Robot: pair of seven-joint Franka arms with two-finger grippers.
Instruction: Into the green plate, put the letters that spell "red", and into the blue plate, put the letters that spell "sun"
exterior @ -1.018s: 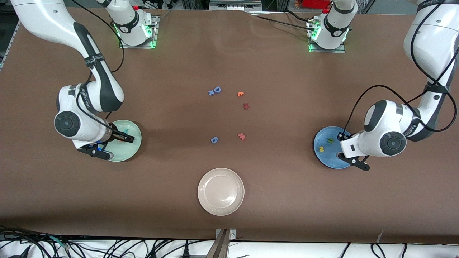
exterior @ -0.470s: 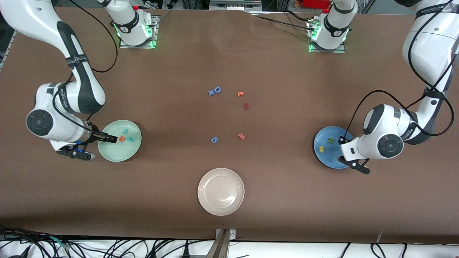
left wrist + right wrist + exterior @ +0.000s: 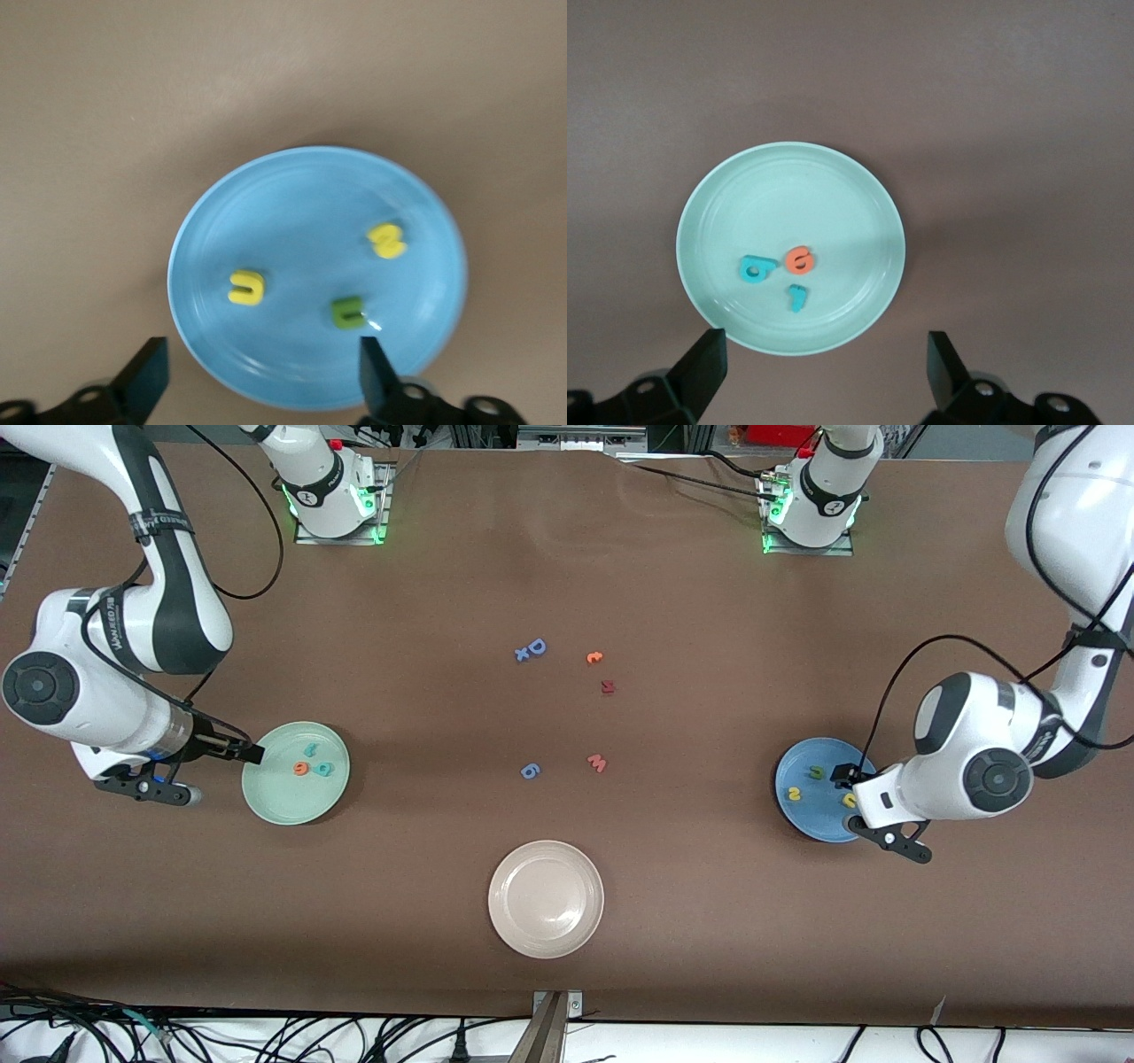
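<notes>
The green plate [image 3: 282, 802] [image 3: 833, 177] lies toward the right arm's end and holds the teal "r" [image 3: 796, 298], orange "e" [image 3: 799, 259] and teal "d" [image 3: 755, 268]. My right gripper [image 3: 252, 755] [image 3: 824, 372] hangs open and empty over that plate's rim. The blue plate [image 3: 802, 819] [image 3: 292, 195] lies toward the left arm's end. In it are the yellow "s" [image 3: 387, 241], yellow "u" [image 3: 246, 287] and green "n" [image 3: 349, 312]. My left gripper [image 3: 843, 778] [image 3: 264, 381] is open over this plate, holding nothing.
An off-white plate [image 3: 546, 899] sits near the front edge at mid-table. Loose letters lie in the middle: a blue "D" [image 3: 534, 647], an orange "c" [image 3: 594, 657], a dark red letter [image 3: 608, 686], a pink "w" [image 3: 596, 763], a blue "6" [image 3: 530, 771].
My left gripper has opened, and a second yellow letter now lies in the blue plate. The right arm has drawn back from over the green plate toward its own end of the table.
</notes>
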